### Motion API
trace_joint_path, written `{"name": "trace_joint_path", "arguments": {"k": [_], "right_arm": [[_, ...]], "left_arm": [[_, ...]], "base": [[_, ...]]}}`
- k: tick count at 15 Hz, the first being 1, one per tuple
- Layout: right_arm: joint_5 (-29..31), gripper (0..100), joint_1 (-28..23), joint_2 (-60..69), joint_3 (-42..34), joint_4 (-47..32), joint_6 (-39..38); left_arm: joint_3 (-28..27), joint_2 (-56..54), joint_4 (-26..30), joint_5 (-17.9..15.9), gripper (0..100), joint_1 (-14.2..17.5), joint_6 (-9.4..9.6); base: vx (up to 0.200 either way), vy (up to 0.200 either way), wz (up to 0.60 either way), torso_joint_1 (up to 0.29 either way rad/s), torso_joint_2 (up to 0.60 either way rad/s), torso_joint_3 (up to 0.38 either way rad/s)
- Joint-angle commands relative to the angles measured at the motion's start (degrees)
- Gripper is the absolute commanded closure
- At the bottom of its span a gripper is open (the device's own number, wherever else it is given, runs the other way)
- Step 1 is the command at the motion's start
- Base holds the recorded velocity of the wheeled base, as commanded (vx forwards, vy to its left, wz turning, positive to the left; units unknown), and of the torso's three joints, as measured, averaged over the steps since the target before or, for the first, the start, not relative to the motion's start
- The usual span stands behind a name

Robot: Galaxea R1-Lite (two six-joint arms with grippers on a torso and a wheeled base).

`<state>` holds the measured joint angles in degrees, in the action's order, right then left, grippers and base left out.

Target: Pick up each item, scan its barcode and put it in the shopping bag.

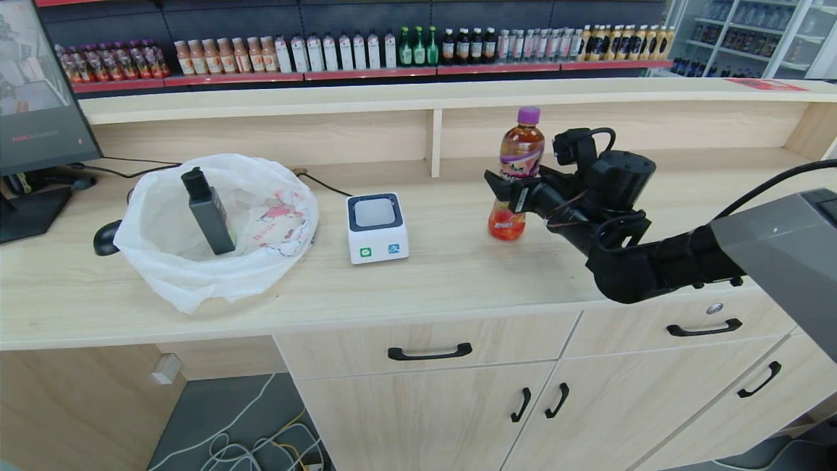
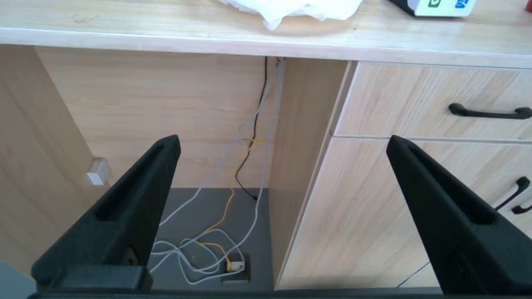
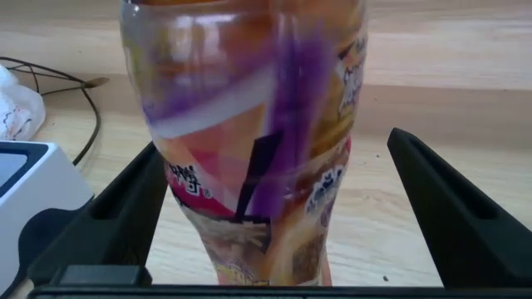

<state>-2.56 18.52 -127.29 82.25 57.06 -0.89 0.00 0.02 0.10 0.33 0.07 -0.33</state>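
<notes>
The bottle (image 1: 522, 149), purple-capped, stands upright on the surface (image 1: 458, 275), to the right of the scanner (image 1: 377, 227). Its base seems to rest on the wood, though the close view is too smeared to be sure. The right tool (image 3: 280, 148) is released, its fingers (image 3: 125, 216) spread on either side of the bottle's middle with gaps showing. Farther left the bag (image 1: 163, 261) sits open, a dark flask (image 1: 209, 212) leaning inside. The left tool (image 2: 283, 216) hangs below the surface's edge, released, facing the cabinet (image 2: 399, 166).
</notes>
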Motion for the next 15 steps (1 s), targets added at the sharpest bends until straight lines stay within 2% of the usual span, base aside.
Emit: {"name": "trace_joint_path", "arguments": {"k": [1, 5, 14, 15], "right_arm": [[0.01, 0, 0.2, -1.82, 2.21, -0.9, 0.01], [0.01, 0, 0.47, -4.1, 7.22, -2.48, 0.1], [-0.16, 0, 0.64, -4.19, 9.16, -2.84, 0.1], [-0.16, 100, 0.64, -4.1, 9.24, -2.84, 0.01]], "left_arm": [[0.0, -0.02, -0.01, 0.02, 0, 0.01, -0.02], [0.0, -0.02, -0.01, 0.02, 0, 0.01, -0.02], [0.0, -0.02, -0.01, 0.02, 0, 0.01, -0.02], [0.0, -0.02, -0.01, 0.02, 0, 0.01, -0.02]], "base": [[0.0, 0.0, 0.0, 0.0, 0.0, 0.0], [0.0, 0.0, 0.0, 0.0, 0.0, 0.0], [0.0, 0.0, 0.0, 0.0, 0.0, 0.0], [0.0, 0.0, 0.0, 0.0, 0.0, 0.0]]}}
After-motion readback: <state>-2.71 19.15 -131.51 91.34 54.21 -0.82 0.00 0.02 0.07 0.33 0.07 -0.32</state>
